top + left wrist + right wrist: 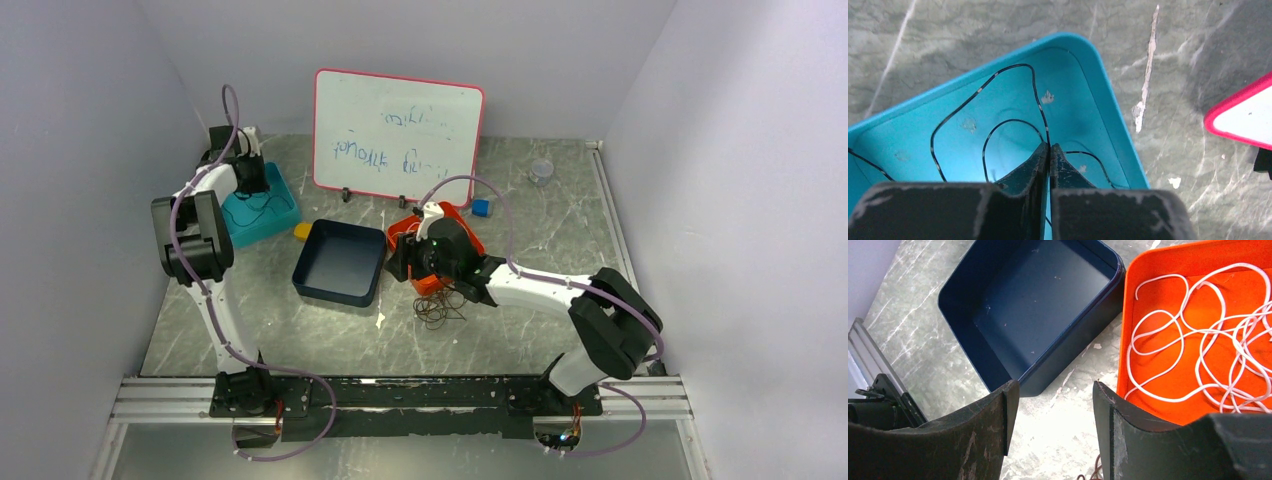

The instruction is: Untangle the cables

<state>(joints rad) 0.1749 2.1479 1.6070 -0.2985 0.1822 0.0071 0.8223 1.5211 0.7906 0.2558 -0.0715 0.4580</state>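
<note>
A black cable (1040, 106) lies in loops in the teal tray (1108, 85) at the back left (278, 215). My left gripper (1049, 146) hangs over that tray, shut on the black cable, which runs between its fingertips. A white cable (1178, 332) lies coiled in the orange tray (1155, 295). A curly dark brown cable (440, 308) lies on the table in front of the orange tray (462, 216); a bit of it shows in the right wrist view (1093, 474). My right gripper (1055, 390) is open and empty, above bare table between the navy and orange trays.
An empty navy tray (340, 262) sits mid-table, just left of my right gripper (420, 268). A whiteboard (397, 138) stands at the back. A small blue cube (481, 207), a yellow piece (302, 231) and a grey round object (541, 171) lie near it.
</note>
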